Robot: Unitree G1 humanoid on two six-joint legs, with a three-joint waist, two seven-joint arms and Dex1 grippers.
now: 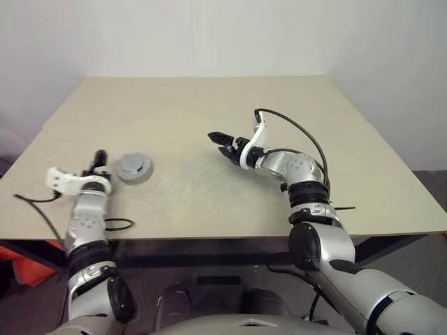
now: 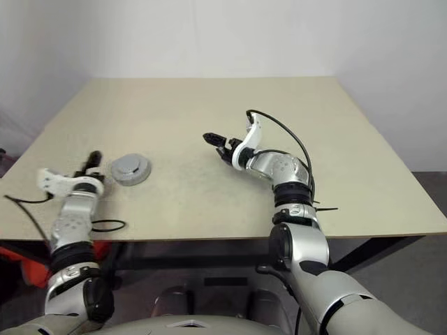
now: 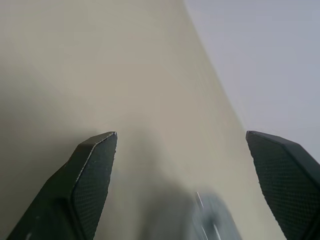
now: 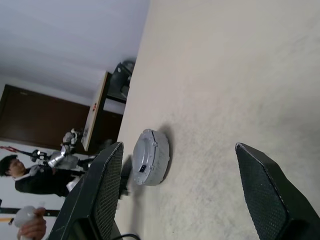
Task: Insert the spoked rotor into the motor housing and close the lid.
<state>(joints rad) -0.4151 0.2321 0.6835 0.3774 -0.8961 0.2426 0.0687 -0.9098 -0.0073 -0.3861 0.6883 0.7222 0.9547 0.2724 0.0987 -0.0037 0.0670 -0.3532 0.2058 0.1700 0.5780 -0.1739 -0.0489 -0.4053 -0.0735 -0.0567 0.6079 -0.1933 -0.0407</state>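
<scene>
The motor housing is a squat round grey piece on the table's left part, with the flat grey lid lying on top of it. The spoked rotor is hidden. My left gripper hovers just left of the housing, apart from it. In the left wrist view its fingers stand wide open with nothing between them. My right gripper hangs over the middle of the table, open and empty, pointing left toward the housing.
The tan table stretches bare behind and to the right of both arms. Its front edge runs close to my elbows. A person stands far off beyond the table's left side.
</scene>
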